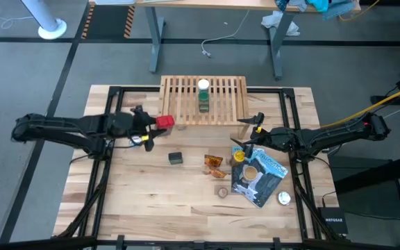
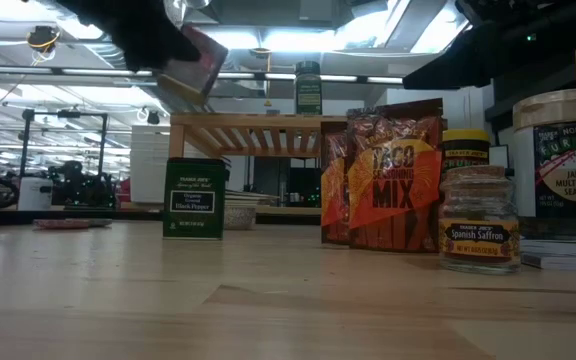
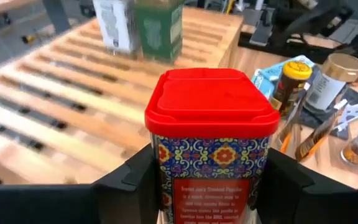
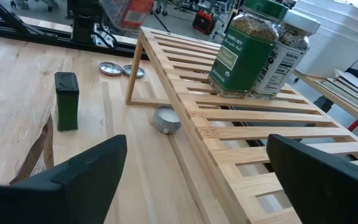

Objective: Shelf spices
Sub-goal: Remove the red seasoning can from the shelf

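My left gripper [image 1: 157,124] is shut on a red-capped spice tin [image 3: 211,134] with a patterned label, left of the shelf's near left corner. The shelf [image 1: 217,111], a low slatted wooden rack, stands at the table's far middle. A white-capped jar [image 1: 203,85] and a green-labelled jar [image 1: 203,104] stand on its slats. A dark square tin [image 1: 176,158], orange packets [image 1: 215,164] and a yellow-capped jar [image 1: 239,155] rest on the table. My right gripper [image 1: 247,133] is open by the shelf's near right corner, holding nothing. My left gripper pinches the tin's body on two opposite sides [image 3: 159,167], below the red cap, between its two fingers [image 3: 132,183]. The fingers come from the table's left, slanting slightly down. The tin [image 2: 193,65] is lifted clear of the table and leans a little.
A blue-and-black magazine [image 1: 261,175] lies at the near right with a tan-capped jar [image 1: 250,171] on it. A small saffron jar [image 1: 221,191] and a silver disc [image 1: 284,198] lie nearby. Left of the shelf sit more silver discs [image 4: 165,119]. The table's left half is mostly bare wood.
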